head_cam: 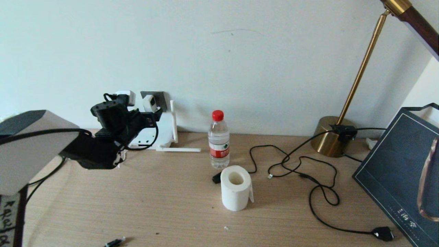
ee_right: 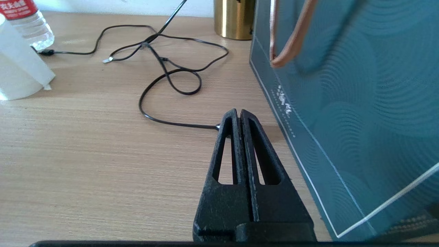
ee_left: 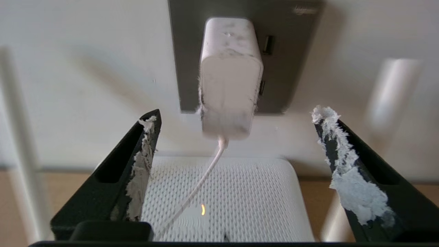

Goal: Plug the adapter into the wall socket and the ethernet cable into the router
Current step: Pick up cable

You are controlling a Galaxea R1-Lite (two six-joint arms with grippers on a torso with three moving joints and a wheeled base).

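- Two grippers differ: the left gripper [ee_left: 236, 137] stands spread wide and released at the far left, just short of the adapter [ee_left: 230, 79].
- Adapter sits plugged in the wall socket [ee_left: 291, 58], above the router [ee_left: 240, 199].
- Right gripper [ee_right: 239, 115] is clenched empty over the table [ee_right: 85, 144], near right.

Head overlooks desk [head_cam: 137, 206]; wrists shoot close, forward.

Matt wood-grain tabletop [head_cam: 154, 212]; glossy brass lamp base [head_cam: 331, 139]; perforated white plastic router [ee_left: 240, 206]; scuffed adapter [ee_left: 229, 85].
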